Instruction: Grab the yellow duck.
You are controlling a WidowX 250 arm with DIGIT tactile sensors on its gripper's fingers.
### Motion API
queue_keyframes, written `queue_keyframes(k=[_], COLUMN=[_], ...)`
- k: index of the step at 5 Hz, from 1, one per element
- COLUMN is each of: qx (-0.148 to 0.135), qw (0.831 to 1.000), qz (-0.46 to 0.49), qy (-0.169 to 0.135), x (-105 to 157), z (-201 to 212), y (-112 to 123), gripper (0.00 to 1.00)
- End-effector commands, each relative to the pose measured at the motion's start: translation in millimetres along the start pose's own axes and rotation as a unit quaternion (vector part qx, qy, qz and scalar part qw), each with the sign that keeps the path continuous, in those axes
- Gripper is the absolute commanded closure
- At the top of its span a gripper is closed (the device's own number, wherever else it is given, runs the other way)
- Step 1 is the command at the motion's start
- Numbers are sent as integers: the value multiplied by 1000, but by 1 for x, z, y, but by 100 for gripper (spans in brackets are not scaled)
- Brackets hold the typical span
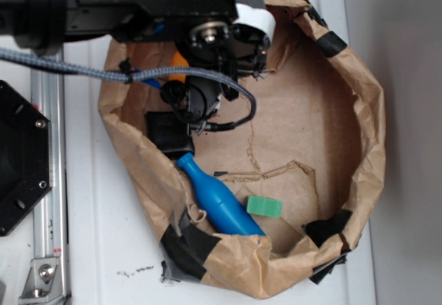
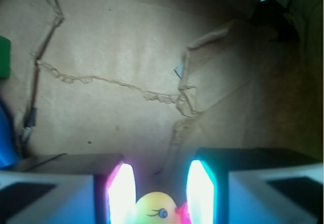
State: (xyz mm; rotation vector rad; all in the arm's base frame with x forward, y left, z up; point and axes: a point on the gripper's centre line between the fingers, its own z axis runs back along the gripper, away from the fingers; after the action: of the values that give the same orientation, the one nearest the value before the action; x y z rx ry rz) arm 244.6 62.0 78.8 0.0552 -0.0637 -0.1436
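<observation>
Yellow duck (image 2: 158,210): sits between the two claw fingers at the bottom edge of the wrist view, head up, eye and beak showing.
Duck look: small, rounded, pale yellow; dark eye with lashes; orange-red beak turned toward the finger on the view's right, beak tip just beside that pad. Body below the head cut off by the frame.
Claw (image 2: 161,193): jaws parted, one finger on each side of the duck's head; narrow gaps visible, no squeeze evident. Contact on the beak side too close to call.
Fingers (image 2: 121,193): bright, overexposed inner pads, dark housings outboard.
Key relation: duck centred in the gap and low between the pads, not ahead of them. Judgement: closing alone should suffice, no sideways correction needed.
Long axis: cannot tell; only the head is visible.
Exterior view: duck mostly hidden beneath the arm; an orange-yellow patch (image 1: 179,62) peeks out at the arm's edge, probably the duck.
Black square pad (image 1: 168,133): just beside the claw.
Blue bottle (image 1: 219,199): lying on its side, further out.
Green block (image 1: 264,206): just beside the bottle.
Brown paper liner (image 1: 304,122): creased and torn, rolled rim taped with black; holds everything, resting on the white desk (image 1: 97,250).
</observation>
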Motion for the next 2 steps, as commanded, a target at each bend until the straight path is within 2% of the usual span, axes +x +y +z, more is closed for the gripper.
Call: queue_keyframes(k=[1,2], qx=[5,-1], qw=[995,991], qz=[38,57], qy=[-97,-119], x=[58,64], z=[70,82], y=[-24,-22], gripper=[100,100])
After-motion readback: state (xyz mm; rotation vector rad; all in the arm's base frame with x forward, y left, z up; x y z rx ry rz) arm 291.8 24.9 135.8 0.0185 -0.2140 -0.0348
